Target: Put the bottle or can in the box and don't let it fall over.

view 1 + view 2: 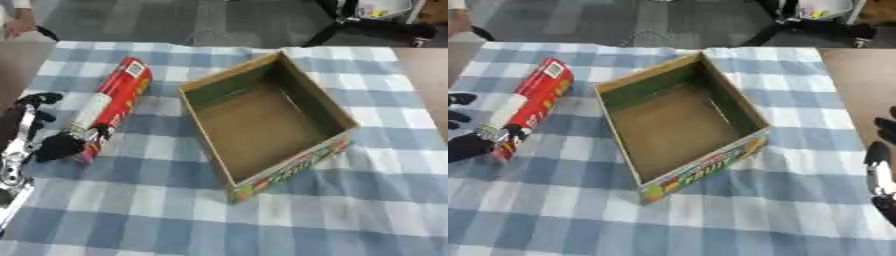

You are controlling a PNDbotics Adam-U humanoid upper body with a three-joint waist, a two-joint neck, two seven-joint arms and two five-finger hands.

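Red can [112,107] lying flat beside the empty cardboard box [267,121], left hand [54,145] closing on its near end, needing righting next.

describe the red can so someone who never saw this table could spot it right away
On the blue and white checked tablecloth stands an open cardboard box. The red can lies on its side just left of it, outside it. It is the only long red cylinder, with a white band and the left hand at its near end.
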